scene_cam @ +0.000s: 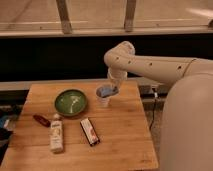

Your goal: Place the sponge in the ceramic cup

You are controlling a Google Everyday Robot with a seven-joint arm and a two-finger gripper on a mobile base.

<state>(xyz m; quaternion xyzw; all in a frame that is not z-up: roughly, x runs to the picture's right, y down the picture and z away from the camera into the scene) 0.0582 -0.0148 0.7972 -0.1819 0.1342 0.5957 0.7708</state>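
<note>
Claw (113, 86) above light-blue sponge (106, 92) atop pale cup (103, 102)

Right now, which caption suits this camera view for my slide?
Gripper just above the ceramic cup, sponge at its mouth, green bowl beside it.

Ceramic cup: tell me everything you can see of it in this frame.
The ceramic cup is small, pale whitish, handleless and tapers toward its base. It stands upright on the wooden table, toward the back, just right of the green bowl and apart from it. The light-blue sponge sits at its mouth, hiding the rim and inside. The gripper hangs right above the sponge; whether it touches the cup cannot be told.
</note>
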